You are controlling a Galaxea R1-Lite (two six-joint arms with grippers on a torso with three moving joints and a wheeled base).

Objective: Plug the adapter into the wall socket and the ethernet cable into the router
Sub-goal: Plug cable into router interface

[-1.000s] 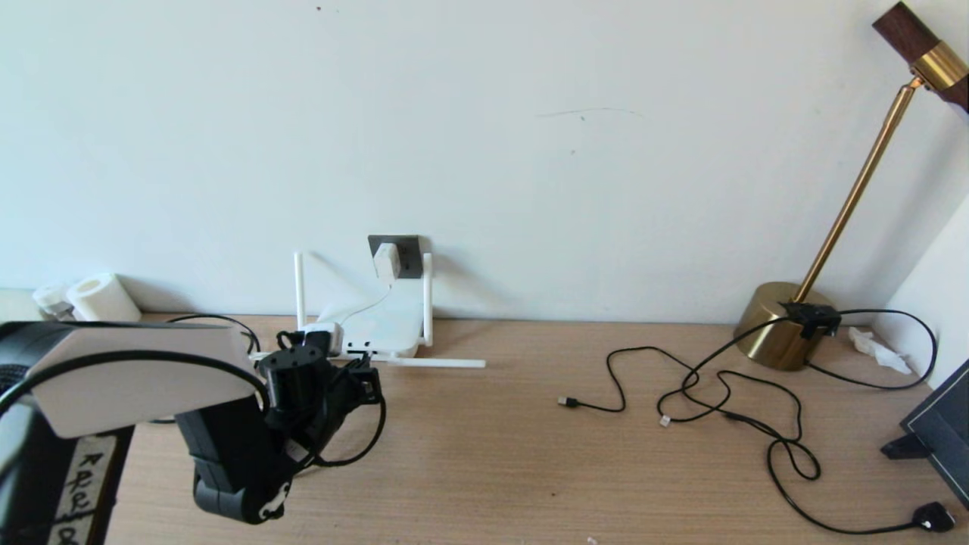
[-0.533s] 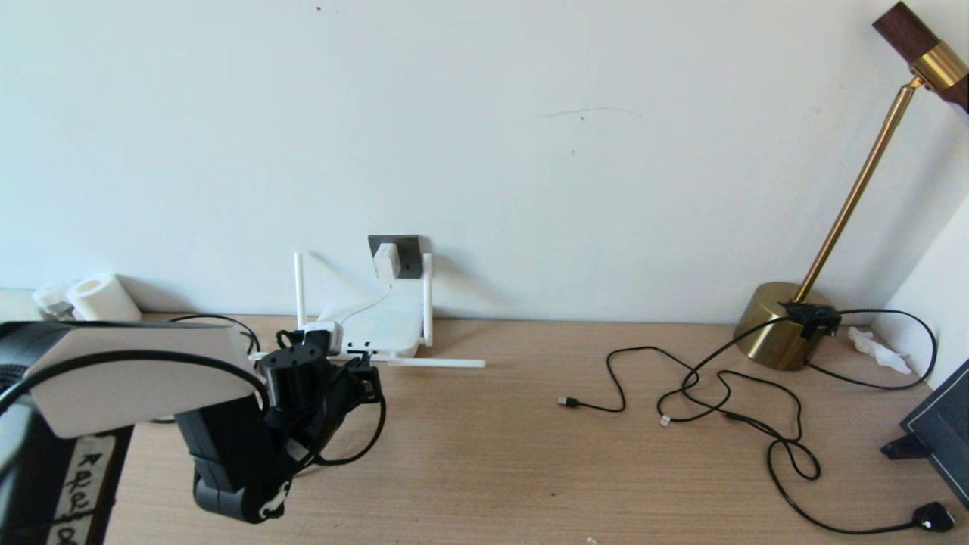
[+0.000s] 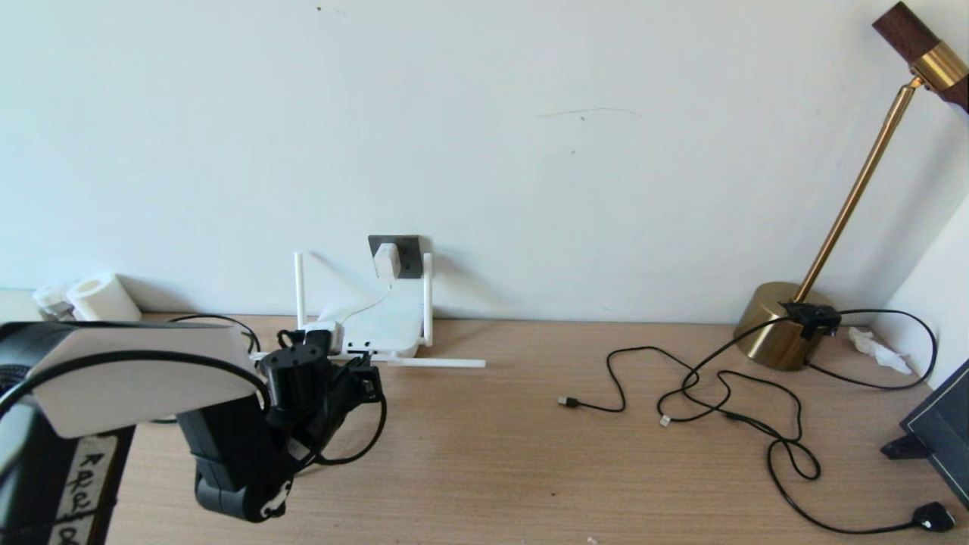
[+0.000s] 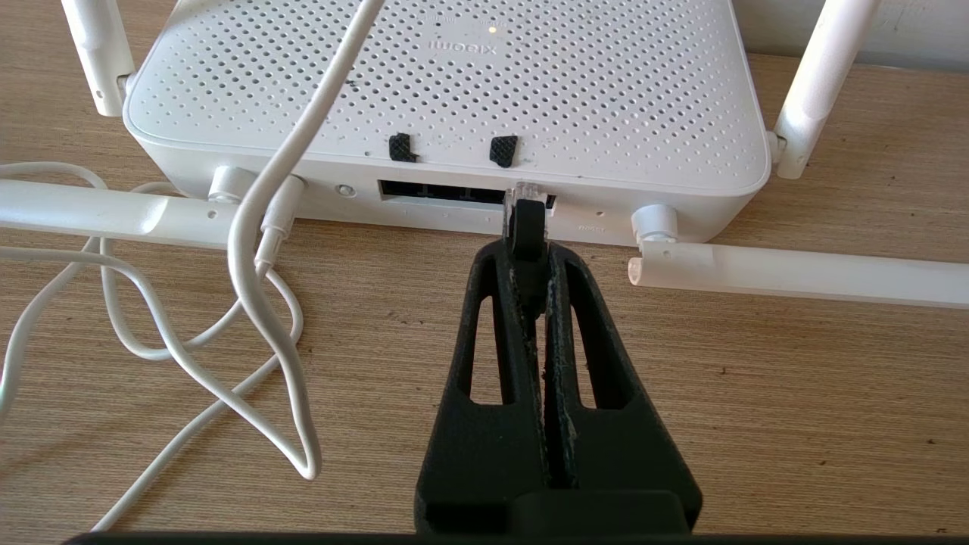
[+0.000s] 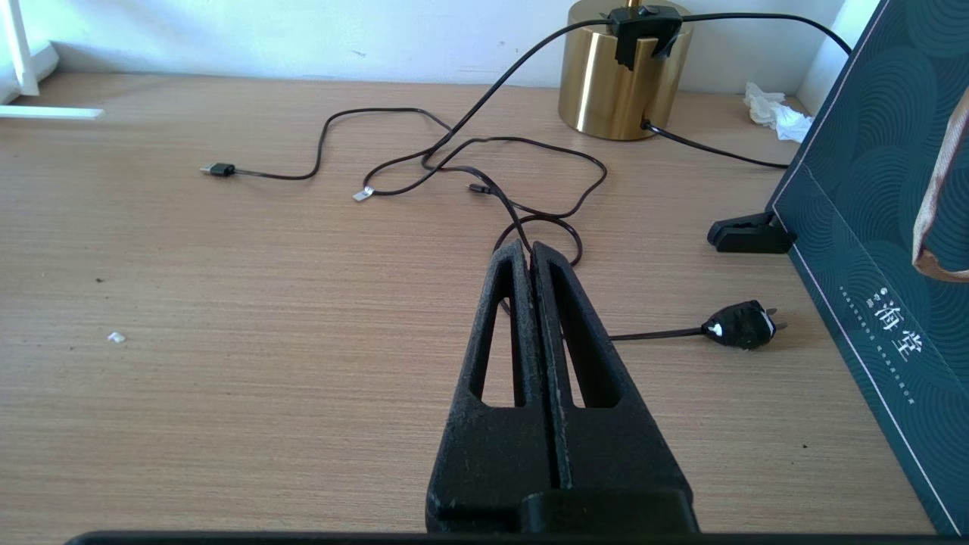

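The white router [image 4: 454,83] lies flat against the wall, two antennas upright and two folded down along the desk. My left gripper [image 4: 528,253] is shut on the ethernet cable [image 4: 528,221] just behind its plug. The clear plug tip sits at the mouth of the dark port row on the router's edge. The black cable [image 3: 381,424] loops down behind the gripper. The white adapter [image 3: 386,260] sits on the dark grey wall socket [image 3: 409,252], and its thin white cord [image 4: 257,250] runs to the router's round jack. My right gripper [image 5: 528,248] hovers shut and empty over the desk's right part.
A brass lamp base [image 3: 780,333] stands at the back right, with thin black cables [image 3: 719,393] sprawled before it and a black mains plug [image 3: 933,517] near the front. A dark box [image 3: 942,431] leans at the right edge. Paper rolls [image 3: 98,297] sit far left.
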